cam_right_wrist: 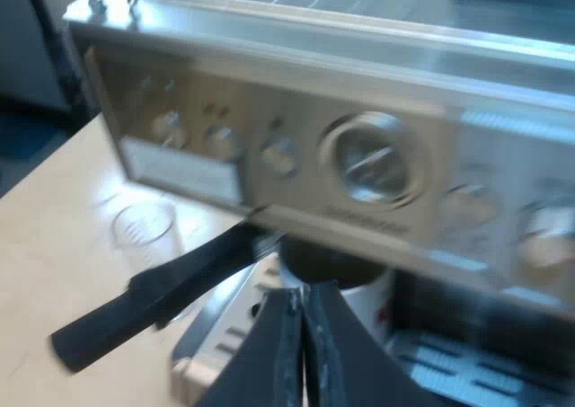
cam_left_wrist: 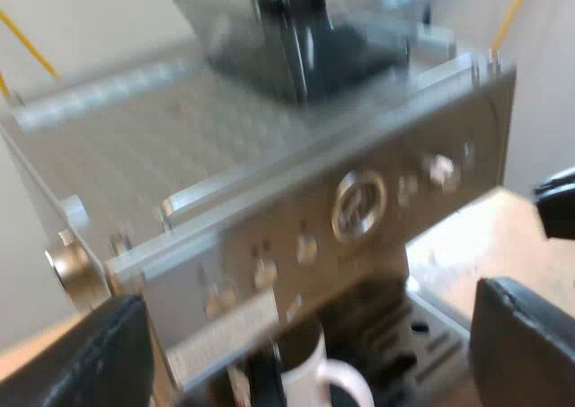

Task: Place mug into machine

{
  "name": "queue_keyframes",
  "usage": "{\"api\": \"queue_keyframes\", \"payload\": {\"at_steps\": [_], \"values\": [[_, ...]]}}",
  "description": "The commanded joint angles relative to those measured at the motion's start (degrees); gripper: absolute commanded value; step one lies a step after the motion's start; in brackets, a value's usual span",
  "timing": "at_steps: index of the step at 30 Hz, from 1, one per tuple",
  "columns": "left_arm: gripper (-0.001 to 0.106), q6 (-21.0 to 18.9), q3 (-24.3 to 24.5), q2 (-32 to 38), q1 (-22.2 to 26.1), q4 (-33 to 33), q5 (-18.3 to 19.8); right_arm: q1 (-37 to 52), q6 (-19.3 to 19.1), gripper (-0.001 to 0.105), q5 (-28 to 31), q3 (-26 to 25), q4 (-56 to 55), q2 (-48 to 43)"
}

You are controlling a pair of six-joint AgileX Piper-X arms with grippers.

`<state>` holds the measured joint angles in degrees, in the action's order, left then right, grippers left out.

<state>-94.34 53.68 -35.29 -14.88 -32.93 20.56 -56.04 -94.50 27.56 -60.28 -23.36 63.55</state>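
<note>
Light wood table point(cam_right_wrist: 45, 272) lay under the espresso machine point(cam_right_wrist: 296, 57). A measuring glass point(cam_right_wrist: 144, 227) stood on it, beside the holder's dark handle point(cam_right_wrist: 162, 295). My right gripper point(cam_right_wrist: 302, 299) was pressed shut, holding nothing, close to the mug point(cam_right_wrist: 364, 299). The mug sat under the machine's front. My left gripper point(cam_left_wrist: 310, 335) was spread wide, empty.

nothing is reading clearly from where i'm standing. the espresso machine point(cam_right_wrist: 296, 75) is carrying a pale label plate point(cam_right_wrist: 184, 169) and a thin line of lettering under its round gauge point(cam_right_wrist: 373, 163), neither legible. the mug point(cam_right_wrist: 359, 295) beneath is showing a red mark that i'm not making out.
</note>
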Motion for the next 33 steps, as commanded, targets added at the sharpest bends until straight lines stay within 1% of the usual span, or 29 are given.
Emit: {"api": "queue_keyframes", "payload": {"at_steps": [1,3,4,5,6,7,8,9,10,11,14,18,19,21,23,24,26,28,29,31,33], "values": [[0.073,-2.6,2.5,0.1,0.9,0.2,-0.6,3.4,-1.0,0.0,0.5,-0.6,-2.9,-3.3],[0.073,-3.6,3.4,-0.3,2.7,0.1,-0.3,5.5,-1.6,0.004,-0.3,-1.1,-4.9,-4.9],[0.073,-3.6,3.9,-0.6,4.0,0.1,-0.2,6.9,-2.0,0.01,-1.4,-1.6,-6.1,-5.7],[0.073,-3.6,4.7,-0.7,5.7,-0.5,0.0,8.7,-2.2,0.02,-2.5,-2.3,-7.6,-6.6],[0.073,-3.6,5.1,-0.6,6.3,-0.6,0.2,9.6,-2.4,0.024,-3.1,-2.6,-8.1,-7.0],[0.073,-3.6,5.9,-0.6,8.1,-1.2,1.1,11.5,-3.4,0.038,-4.0,-3.4,-9.6,-7.8],[0.073,-3.4,6.5,-1.2,10.1,-1.6,1.2,13.2,-4.5,0.052,-4.3,-4.2,-10.7,-8.5],[0.073,-3.4,6.9,-1.2,10.6,-1.8,1.1,14.1,-4.9,0.059,-4.3,-4.6,-11.1,-8.7],[0.073,-3.4,7.6,-1.2,12.0,-2.1,1.2,15.8,-6.0,0.068,-4.3,-5.3,-12.1,-9.4],[0.073,-3.4,8.0,-1.2,12.9,-2.3,1.2,17.3,-7.2,0.071,-4.6,-5.9,-12.9,-9.9],[0.073,-3.1,8.8,-1.2,15.1,-3.1,1.2,21.6,-8.7,0.071,-6.0,-7.4,-15.3,-11.2],[0.073,-3.1,8.8,-0.8,16.6,-3.8,1.2,27.9,-8.6,0.071,-6.0,-7.7,-16.8,-12.8],[0.073,-3.0,9.2,-0.7,17.1,-4.7,1.2,30.5,-8.6,0.071,-7.1,-7.7,-17.7,-13.3],[0.073,-2.2,9.5,-0.3,17.7,-6.3,1.1,34.8,-8.6,0.071,-11.3,-7.7,-19.3,-14.0],[0.073,-0.8,9.6,0.4,18.2,-7.9,1.1,39.3,-8.6,0.071,-15.3,-7.7,-20.7,-14.8],[0.073,-0.1,9.6,1.1,18.2,-9.0,0.5,41.8,-8.6,0.071,-16.7,-7.7,-21.1,-15.2],[0.073,0.1,9.6,2.5,18.2,-10.5,-0.8,47.0,-8.6,0.071,-19.3,-7.7,-22.3,-16.3],[0.073,0.1,9.6,3.7,18.2,-10.9,-1.1,50.3,-9.1,0.071,-21.6,-7.4,-22.6,-17.0],[0.073,0.1,9.6,4.7,18.2,-10.9,-1.1,53.5,-9.7,0.071,-25.0,-7.2,-22.8,-17.9],[0.073,0.0,9.6,6.0,18.2,-11.1,-1.1,55.9,-9.3,0.071,-27.0,-6.9,-22.8,-18.9],[0.073,-0.1,9.6,7.2,18.2,-12.3,-1.1,57.2,-8.8,0.071,-27.0,-6.8,-23.4,-20.0]]}}
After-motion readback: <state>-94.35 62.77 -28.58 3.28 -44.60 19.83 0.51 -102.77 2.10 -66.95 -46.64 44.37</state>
